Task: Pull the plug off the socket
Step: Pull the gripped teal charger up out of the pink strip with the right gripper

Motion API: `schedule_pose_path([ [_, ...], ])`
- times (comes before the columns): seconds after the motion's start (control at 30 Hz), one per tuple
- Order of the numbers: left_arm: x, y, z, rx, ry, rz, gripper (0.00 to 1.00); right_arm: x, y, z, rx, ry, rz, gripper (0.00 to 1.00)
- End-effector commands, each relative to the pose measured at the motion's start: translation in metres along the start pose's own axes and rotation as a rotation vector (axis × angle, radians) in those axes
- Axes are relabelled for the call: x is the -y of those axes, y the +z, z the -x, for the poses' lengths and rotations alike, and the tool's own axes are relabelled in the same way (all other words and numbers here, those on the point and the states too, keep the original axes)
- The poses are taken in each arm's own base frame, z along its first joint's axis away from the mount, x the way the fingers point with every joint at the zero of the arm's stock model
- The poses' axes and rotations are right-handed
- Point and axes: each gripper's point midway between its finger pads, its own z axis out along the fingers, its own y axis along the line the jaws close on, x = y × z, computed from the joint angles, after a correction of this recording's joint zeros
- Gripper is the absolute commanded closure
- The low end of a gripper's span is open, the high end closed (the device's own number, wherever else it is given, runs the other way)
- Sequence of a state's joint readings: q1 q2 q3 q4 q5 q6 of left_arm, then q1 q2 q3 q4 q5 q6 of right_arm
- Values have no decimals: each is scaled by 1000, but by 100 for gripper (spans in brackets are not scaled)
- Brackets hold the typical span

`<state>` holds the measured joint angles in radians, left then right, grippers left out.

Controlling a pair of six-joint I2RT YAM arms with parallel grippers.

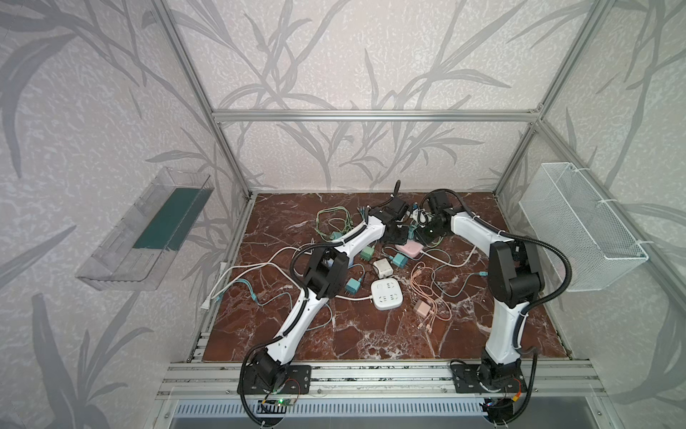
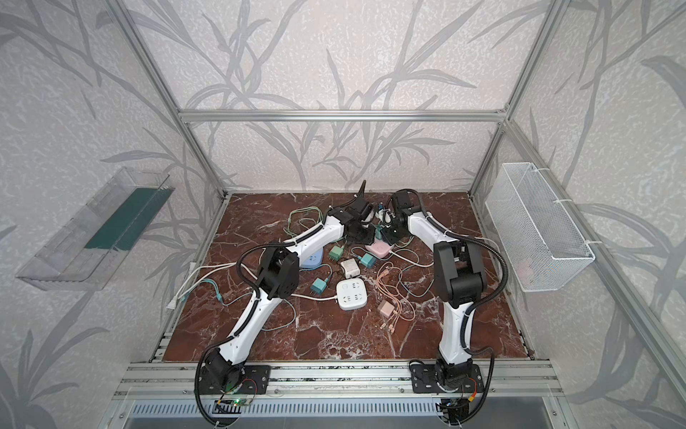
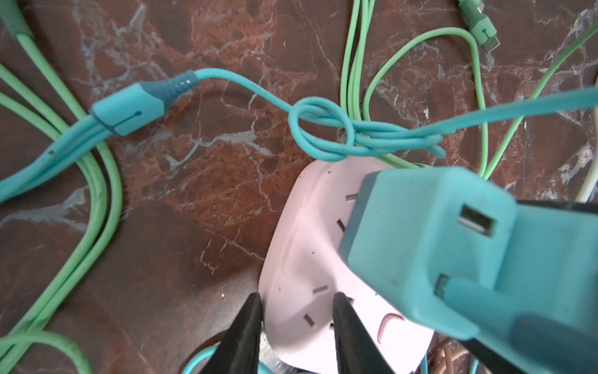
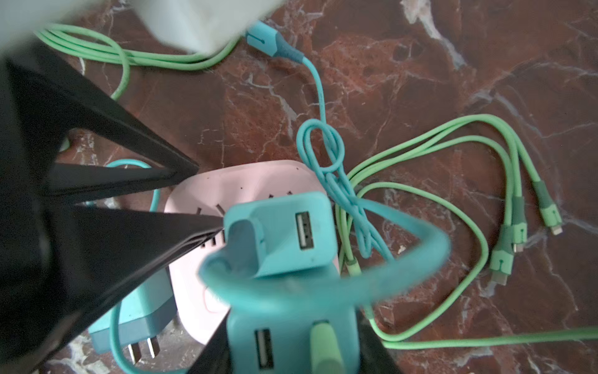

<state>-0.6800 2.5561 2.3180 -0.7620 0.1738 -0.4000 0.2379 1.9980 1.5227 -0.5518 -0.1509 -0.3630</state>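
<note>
Right claw (image 4: pixel 291 356) clamps teal cube plug (image 4: pixel 278 327) over pink plastic socket strip (image 4: pixel 246 181) — left claw (image 3: pixel 297 299), slightly parted, straddles the strip's edge.

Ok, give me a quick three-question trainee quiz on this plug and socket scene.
1. True or false: the right gripper is shut on a teal cube-shaped plastic charger with a light green cable plugged in.
2. The rounded plastic power socket at the left gripper is: A white, B pink, C blue?
3. Fill in: the cable plugged into the second teal charger, standing on that socket, is ___.
Key: 1 true; 2 B; 3 teal.
</note>
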Motion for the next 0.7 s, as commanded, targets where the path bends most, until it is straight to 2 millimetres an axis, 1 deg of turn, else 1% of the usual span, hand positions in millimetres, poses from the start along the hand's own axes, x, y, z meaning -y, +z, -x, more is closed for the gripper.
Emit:
schedule_pose_path([
  [0.0, -30, 42, -81, -268, 4, 119, 63, 10, -7, 18, 57, 14, -23, 68],
  [0.17, -25, 41, -81, -270, -18, 92, 63, 13, -10, 12, 46, 9, -47, 67],
  [0.37, -20, 38, -75, -253, -31, 61, 63, 17, -22, 10, 95, 72, -21, 67],
  [0.43, -17, 37, -73, -248, -37, 50, 63, 17, -25, 7, 94, 68, -24, 67],
  [0.5, -15, 35, -72, -242, -42, 41, 63, 17, -26, 2, 76, 66, -29, 67],
  [0.67, -11, 31, -65, -211, -47, 18, 63, 21, -25, -19, 8, 96, -51, 67],
])
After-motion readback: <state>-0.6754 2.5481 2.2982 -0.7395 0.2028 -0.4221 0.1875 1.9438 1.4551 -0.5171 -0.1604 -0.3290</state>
